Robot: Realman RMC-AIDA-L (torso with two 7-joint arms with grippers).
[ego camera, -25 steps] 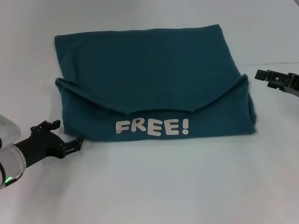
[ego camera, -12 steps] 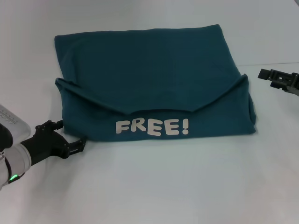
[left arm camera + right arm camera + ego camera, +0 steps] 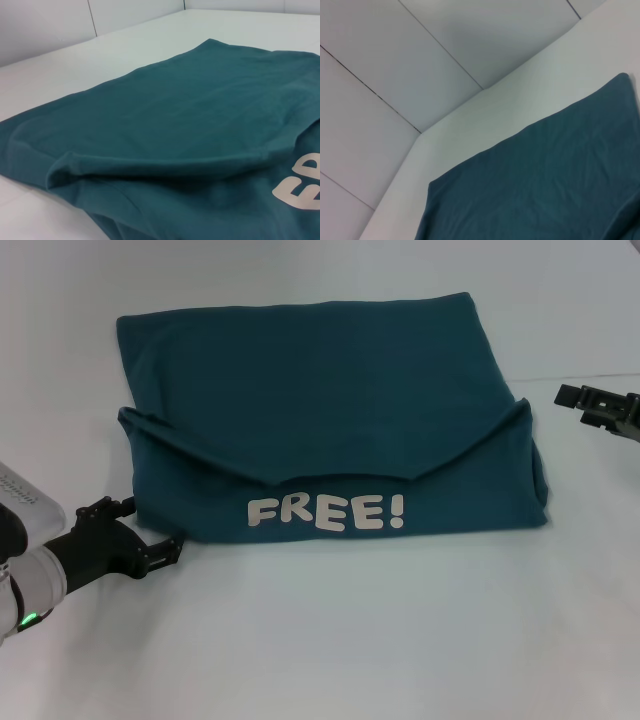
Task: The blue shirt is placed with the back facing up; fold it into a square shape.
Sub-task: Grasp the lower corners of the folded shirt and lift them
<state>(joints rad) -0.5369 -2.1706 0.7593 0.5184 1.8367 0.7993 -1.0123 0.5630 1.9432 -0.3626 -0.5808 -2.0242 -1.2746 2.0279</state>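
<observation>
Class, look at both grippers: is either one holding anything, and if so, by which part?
Nothing is held. The left gripper is open beside the shirt's near left corner; the right gripper hangs apart from its right edge.

The blue shirt (image 3: 200, 115) lies flat on the white table (image 3: 65, 75). A folded flap overlaps its lower layer. Pale printed lettering (image 3: 300, 185) shows at one edge.

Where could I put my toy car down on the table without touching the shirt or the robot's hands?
The wide bare table strip in front of the blue shirt is free. The near-left corner is crowded by the left gripper; the right gripper hangs by the shirt's right edge.
</observation>
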